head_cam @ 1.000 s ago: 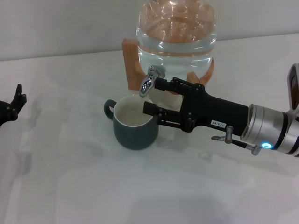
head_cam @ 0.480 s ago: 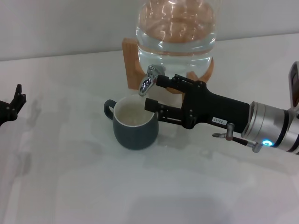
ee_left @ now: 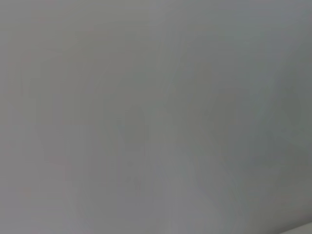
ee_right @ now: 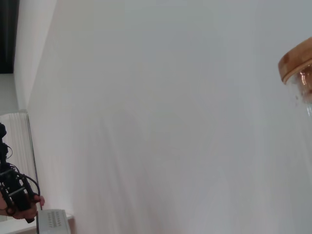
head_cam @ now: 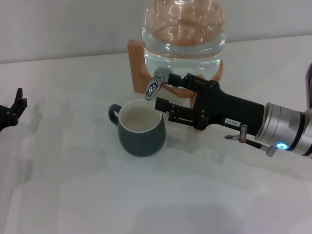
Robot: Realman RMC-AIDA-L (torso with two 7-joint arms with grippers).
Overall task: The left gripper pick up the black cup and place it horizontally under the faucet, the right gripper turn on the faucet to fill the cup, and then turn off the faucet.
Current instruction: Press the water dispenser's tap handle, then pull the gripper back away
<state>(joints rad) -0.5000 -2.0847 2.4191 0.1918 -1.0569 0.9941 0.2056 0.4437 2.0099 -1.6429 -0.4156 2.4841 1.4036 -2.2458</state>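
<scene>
A clear glass jar point(head_cam: 184, 36) on a wooden stand point(head_cam: 138, 66) fills the upper centre. The right gripper point(head_cam: 170, 92) reaches in from the right edge, its fingers spread apart, the upper one touching the faucet point(head_cam: 157, 84). The dark green cup point(head_cam: 140, 127) stands upright at centre, below the nozzle. The left gripper point(head_cam: 14, 109) sits at the left edge, prongs apart, empty.

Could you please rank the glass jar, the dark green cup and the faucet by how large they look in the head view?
1. Glass jar, though its top is cut off.
2. Dark green cup.
3. Faucet, clearly the smallest.
</scene>
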